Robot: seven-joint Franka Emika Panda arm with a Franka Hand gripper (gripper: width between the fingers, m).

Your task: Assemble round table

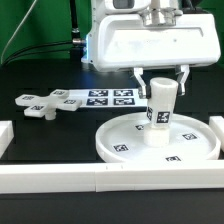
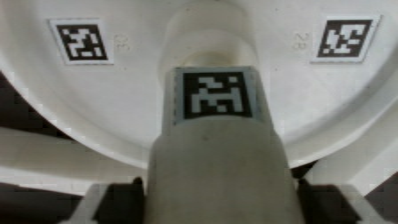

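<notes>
place: pretty sure it's a robotics lab
clues: matte black counter (image 1: 60, 130), thin flat white marker board (image 1: 110, 97), long white border bars (image 1: 60, 180)
behind: green backdrop (image 1: 30, 35)

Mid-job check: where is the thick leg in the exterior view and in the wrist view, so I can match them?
Exterior view: the leg stands upright over the middle of the disc, between the jaws, toward the exterior view's right.
Wrist view: the leg fills the middle, its marker facing the camera.
Shared landmark: the disc with its square markers.

Bright, perhaps overhead light; blurry wrist view.
</notes>
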